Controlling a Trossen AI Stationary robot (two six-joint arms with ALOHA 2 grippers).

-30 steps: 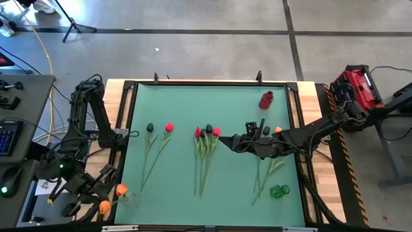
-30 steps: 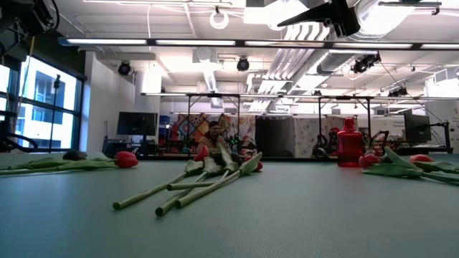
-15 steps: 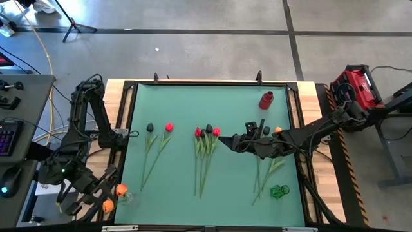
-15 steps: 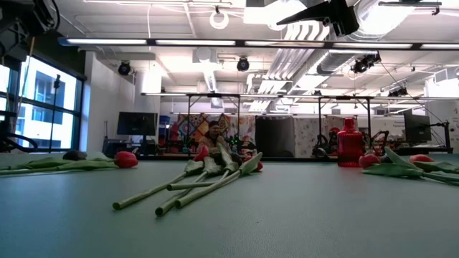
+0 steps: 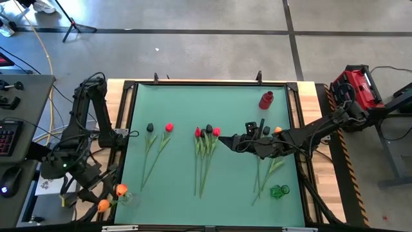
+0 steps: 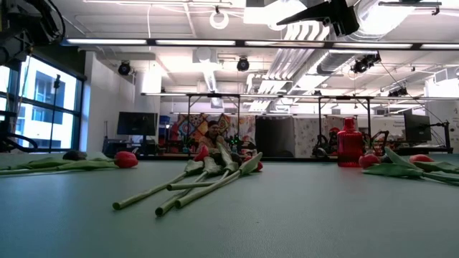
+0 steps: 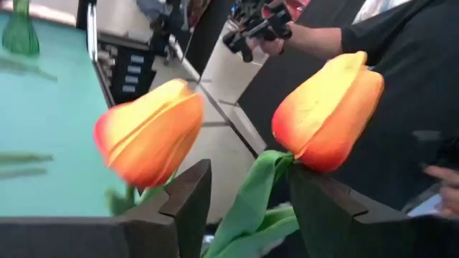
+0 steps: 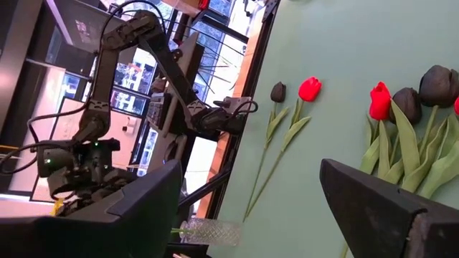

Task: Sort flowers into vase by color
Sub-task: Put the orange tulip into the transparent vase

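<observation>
Left gripper (image 7: 244, 208): fingers parting around the orange tulips (image 5: 112, 197), releasing them into the clear vase (image 5: 126, 196) at the table's near-left corner.
Right gripper (image 5: 221, 138): fingers spread, waiting mid-table.

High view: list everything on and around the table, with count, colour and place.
left flowers: two, one dark, one red, mat's left part
middle flowers: four, two red, two dark, mat's centre
right flowers: count unclear, one orange head shows, partly under the right arm
orange tulips: two, in the clear vase
clear vase: one, mat's near left corner
red vase: one, far right, upright
green vase: one, near right
left gripper: open, at the orange tulips' stems
right gripper: open, above the mat beside the middle flowers
</observation>
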